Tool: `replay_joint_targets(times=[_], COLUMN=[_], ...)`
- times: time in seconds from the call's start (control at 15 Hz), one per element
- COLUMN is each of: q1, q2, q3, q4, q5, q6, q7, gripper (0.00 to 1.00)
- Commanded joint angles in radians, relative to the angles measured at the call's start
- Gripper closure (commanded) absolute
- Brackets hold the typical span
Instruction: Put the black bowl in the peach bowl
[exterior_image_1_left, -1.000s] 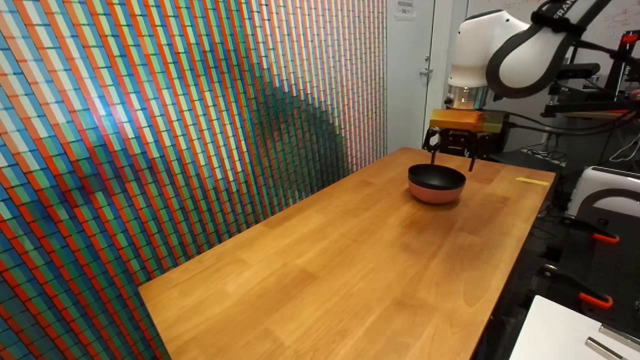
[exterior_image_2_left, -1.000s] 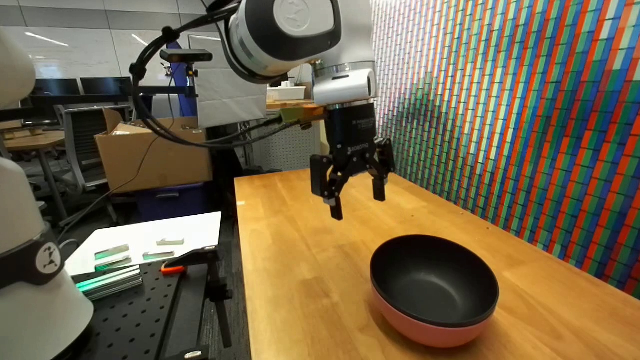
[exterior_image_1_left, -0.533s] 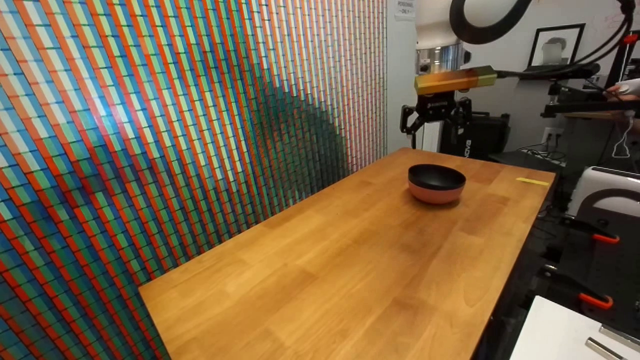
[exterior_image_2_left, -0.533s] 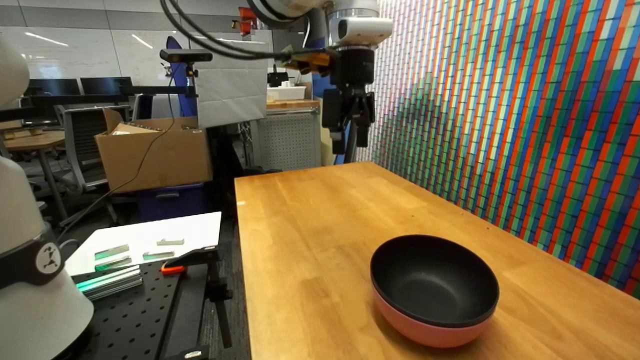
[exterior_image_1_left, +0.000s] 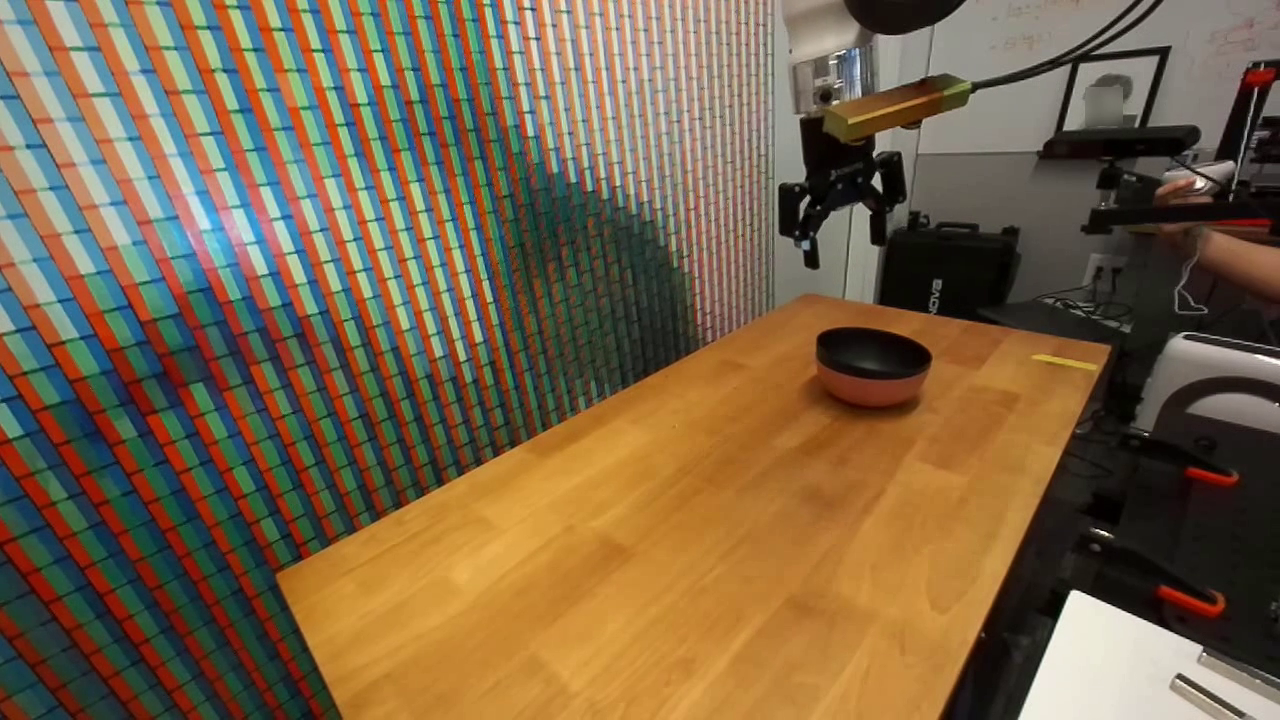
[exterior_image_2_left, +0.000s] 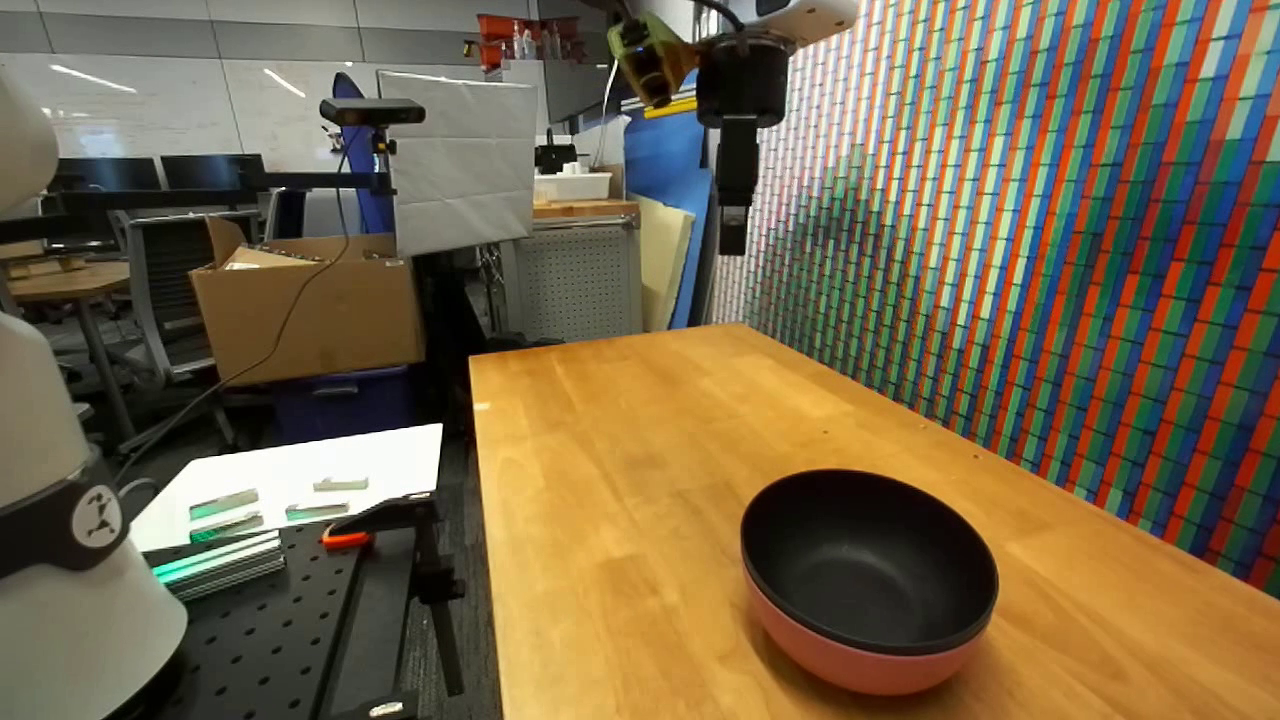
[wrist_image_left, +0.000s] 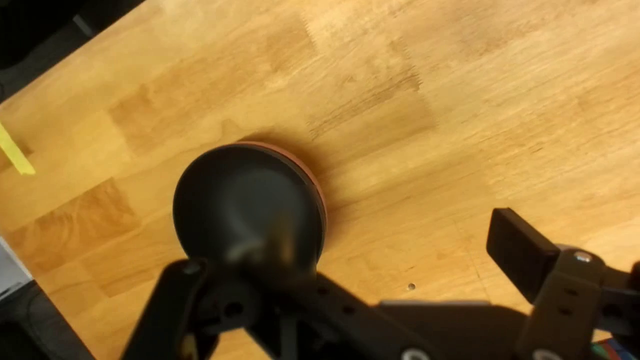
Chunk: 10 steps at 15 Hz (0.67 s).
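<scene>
The black bowl (exterior_image_1_left: 873, 355) sits inside the peach bowl (exterior_image_1_left: 872, 393), upright on the wooden table. In an exterior view, the black bowl (exterior_image_2_left: 868, 560) covers the inside of the peach bowl (exterior_image_2_left: 870, 674), leaving only its outer wall visible. In the wrist view the black bowl (wrist_image_left: 235, 200) is at centre left, with a thin rim of the peach bowl (wrist_image_left: 324, 204) showing at its right. My gripper (exterior_image_1_left: 845, 248) is open and empty, well above the table and apart from the bowls. It is seen edge-on in an exterior view (exterior_image_2_left: 733, 240).
The wooden table (exterior_image_1_left: 600, 600) runs along a coloured tiled wall (exterior_image_1_left: 400, 250). Yellow tape (exterior_image_1_left: 1064, 362) lies near the table's edge. A white board (exterior_image_2_left: 400, 460) with metal pieces lies beside the table. A person's arm (exterior_image_1_left: 1235, 255) shows at the far right.
My gripper has risen away from the bowls, up and to the left in an exterior view, and has turned. It stays open. Both bowls have not moved.
</scene>
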Motion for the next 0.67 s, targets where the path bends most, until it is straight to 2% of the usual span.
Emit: replay_joint_targets(times=[0.0,0.27,0.6], q1=[0.009,0.020,0.006], q2=[0.110,0.181,0.191], q3=[-0.004,-0.009,-0.012], q4=[0.167,0.295,0.395], q5=[-0.046,-0.091,-0.117], q6=[-0.087,-0.128,-0.127], q7=[-0.174,-0.369,-0.654], gripper=[0.00,0.00,0.00])
